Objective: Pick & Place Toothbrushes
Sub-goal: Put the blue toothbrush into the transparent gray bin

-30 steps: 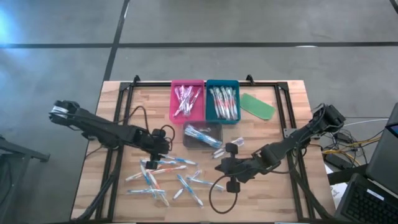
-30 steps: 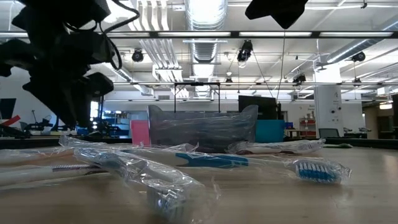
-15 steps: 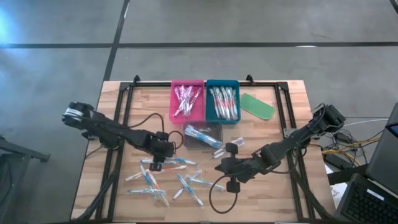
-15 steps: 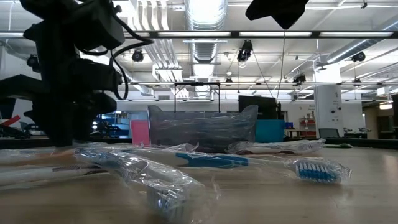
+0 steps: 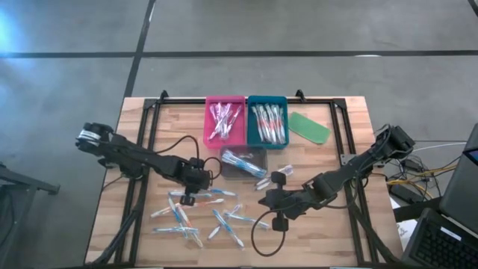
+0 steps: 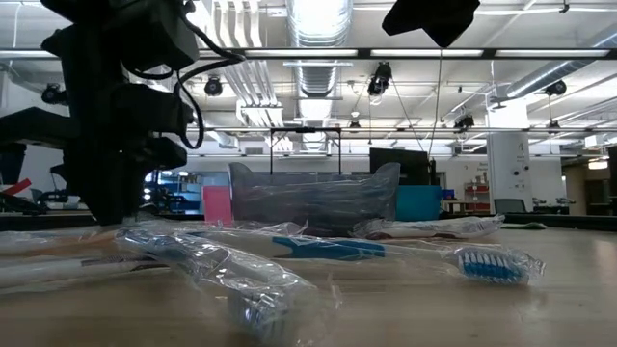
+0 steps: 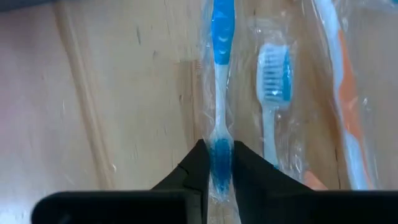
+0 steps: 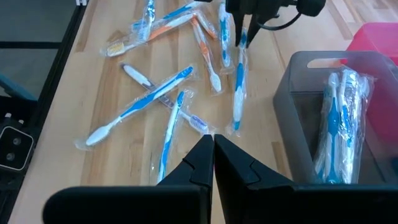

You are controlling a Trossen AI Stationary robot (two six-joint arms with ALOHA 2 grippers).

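Sorted: brushes lay in the pink tray (image 5: 224, 119), teal tray (image 5: 267, 119) and grey bin (image 5: 244, 161).
Left: about a dozen loose toothbrushes (image 5: 198, 215) on the tabletop (image 5: 142, 224).
Left gripper (image 7: 214, 163): fingers pinched on a blue brush (image 7: 219, 93) (still lying flat).
Right gripper (image 8: 213, 149): fingers closed, empty, near the bin.
Room: concrete floor, open workshop behind.

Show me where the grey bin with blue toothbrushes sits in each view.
High view: grey bin mid-table, just in front of the pink tray.
Low view: centre background, pink tray on its left.
Left wrist view: not in it.
Right wrist view: close by, pink tray behind it.
Shared landmark: the pink tray.
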